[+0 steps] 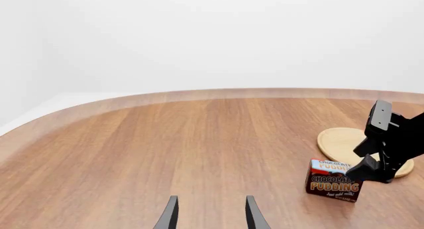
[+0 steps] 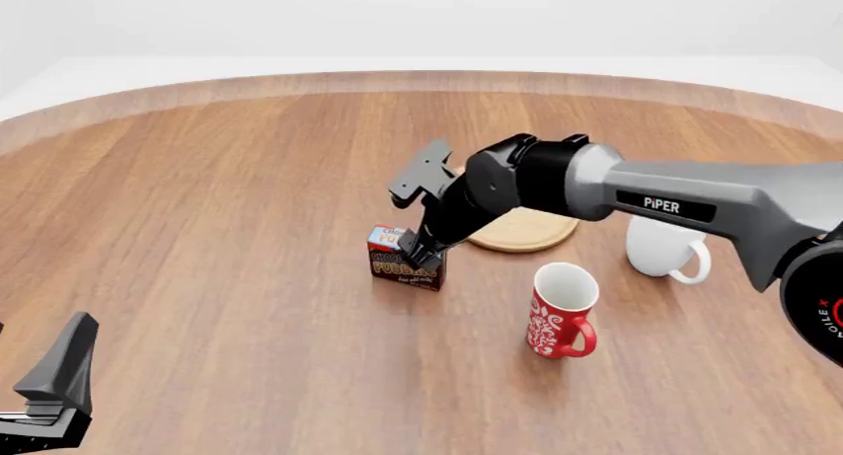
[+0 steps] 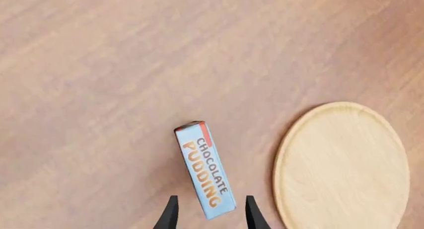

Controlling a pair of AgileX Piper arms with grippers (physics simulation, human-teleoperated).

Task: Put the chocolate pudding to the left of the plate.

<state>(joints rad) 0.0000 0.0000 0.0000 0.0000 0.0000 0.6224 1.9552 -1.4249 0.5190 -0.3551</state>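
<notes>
The chocolate pudding is a small dark brown carton with a light blue top. It stands on the wooden table just left of the plate, a flat round tan disc. My right gripper hangs right over the carton. In the right wrist view its fingers stand open on either side of the pudding, with a gap left on both sides, and the plate lies beside them. My left gripper is open and empty, far back at the near left. From there I see the pudding and plate.
A red patterned mug stands in front of the plate, to the right of the carton. A white mug sits right of the plate. The right arm stretches across above the white mug. The table's curved far edge runs across the back.
</notes>
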